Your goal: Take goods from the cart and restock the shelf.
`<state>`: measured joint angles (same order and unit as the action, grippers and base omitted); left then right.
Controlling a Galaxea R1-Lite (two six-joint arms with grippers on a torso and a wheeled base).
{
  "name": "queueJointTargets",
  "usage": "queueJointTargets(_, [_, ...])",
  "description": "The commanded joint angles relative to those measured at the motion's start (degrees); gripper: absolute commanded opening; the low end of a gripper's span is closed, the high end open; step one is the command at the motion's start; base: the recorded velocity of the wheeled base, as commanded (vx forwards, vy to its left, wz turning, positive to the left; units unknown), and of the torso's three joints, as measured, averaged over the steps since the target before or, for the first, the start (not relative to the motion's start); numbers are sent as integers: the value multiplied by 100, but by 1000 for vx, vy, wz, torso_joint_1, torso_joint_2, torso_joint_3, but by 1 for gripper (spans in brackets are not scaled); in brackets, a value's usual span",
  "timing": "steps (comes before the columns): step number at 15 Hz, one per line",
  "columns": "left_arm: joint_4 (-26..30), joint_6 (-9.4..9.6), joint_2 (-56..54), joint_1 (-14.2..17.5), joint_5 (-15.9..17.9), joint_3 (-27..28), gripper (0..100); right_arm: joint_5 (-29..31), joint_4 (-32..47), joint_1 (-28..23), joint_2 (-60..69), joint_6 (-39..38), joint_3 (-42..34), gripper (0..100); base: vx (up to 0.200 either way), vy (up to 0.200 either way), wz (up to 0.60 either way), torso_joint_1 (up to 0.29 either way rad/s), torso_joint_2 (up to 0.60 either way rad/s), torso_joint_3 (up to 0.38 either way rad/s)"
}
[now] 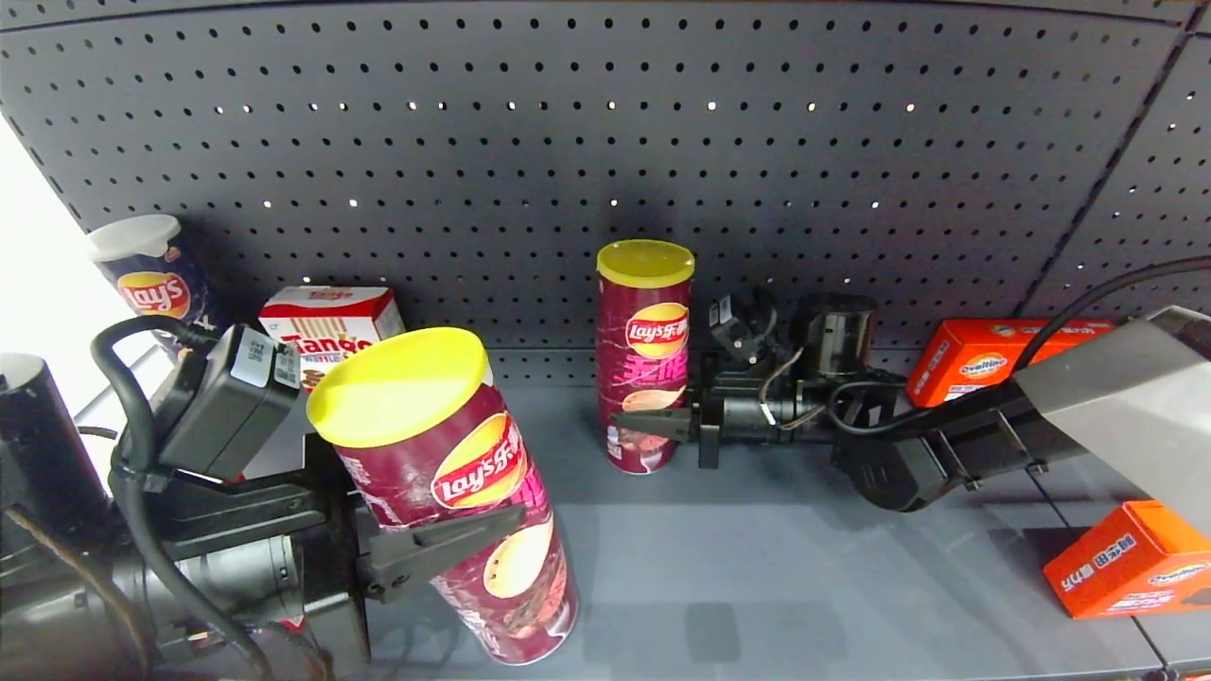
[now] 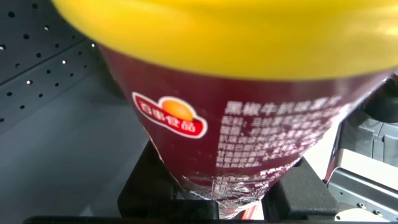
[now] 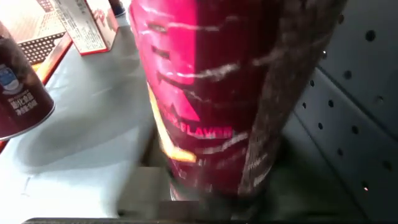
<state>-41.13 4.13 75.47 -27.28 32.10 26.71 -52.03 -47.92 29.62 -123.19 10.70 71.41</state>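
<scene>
The left gripper [image 1: 473,530] clamps a tilted can [image 1: 445,473] above the shelf [image 1: 757,567]; the right gripper [image 1: 643,418] seems closed around an upright can [image 1: 648,350] by the back wall [image 1: 605,142].

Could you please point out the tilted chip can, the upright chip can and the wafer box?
tilted chip can [image 1: 478,473]: head view, on its front logo.
upright chip can [image 1: 648,376]: head view, on its body below the logo.
wafer box [image 1: 329,333]: head view, on its front face.
</scene>
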Motion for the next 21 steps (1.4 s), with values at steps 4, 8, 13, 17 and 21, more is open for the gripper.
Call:
queueJointTargets(4, [-9, 17, -15, 12, -11, 54, 0, 562, -51, 158, 1139, -77, -980, 0, 0, 0, 0, 0, 0, 0])
queueJointTargets(8, [-9, 35, -24, 12, -28, -8, 0, 1072, -349, 395, 2317, -95, -2615, 0, 0, 0, 0, 0, 0, 0])
queueJointTargets(13, [-9, 17, -24, 12, -28, -8, 0, 1731, -1923, 931, 2624, -262, -4276, 0, 0, 0, 0, 0, 0, 0])
queueJointTargets(17, [-9, 17, -24, 12, -37, -17, 0, 1740, -2424, 1002, 2325, -297, -4759, 0, 0, 0, 0, 0, 0, 0])
queueJointTargets(21, [-9, 9, -33, 109, -28, -34, 0, 1731, -2679, 966, 1947, -279, -4803, 0, 0, 0, 0, 0, 0, 0])
